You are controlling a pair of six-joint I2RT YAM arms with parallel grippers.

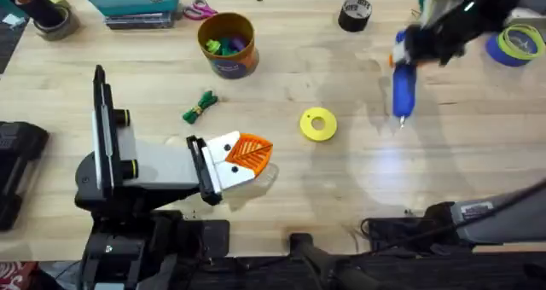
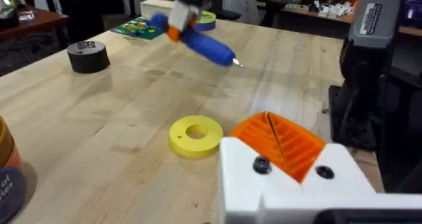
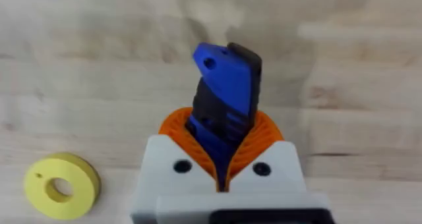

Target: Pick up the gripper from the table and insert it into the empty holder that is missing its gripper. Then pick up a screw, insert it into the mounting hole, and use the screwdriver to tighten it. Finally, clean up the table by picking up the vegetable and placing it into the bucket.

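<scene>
The right gripper [image 1: 408, 53] pinches the blue screwdriver [image 1: 403, 89] at the upper right; the left gripper [image 1: 247, 158] looks pressed together.

Between the right gripper's [image 3: 221, 178] ribbed orange plastic pads sits the screwdriver [image 1: 403, 87], smooth blue plastic with a thin, shiny metal tip. Beneath the jaws, the table [image 1: 341, 179] is pale wood with a faint sheen. The yellow ring [image 3: 61, 186] looks like matt plastic.
</scene>
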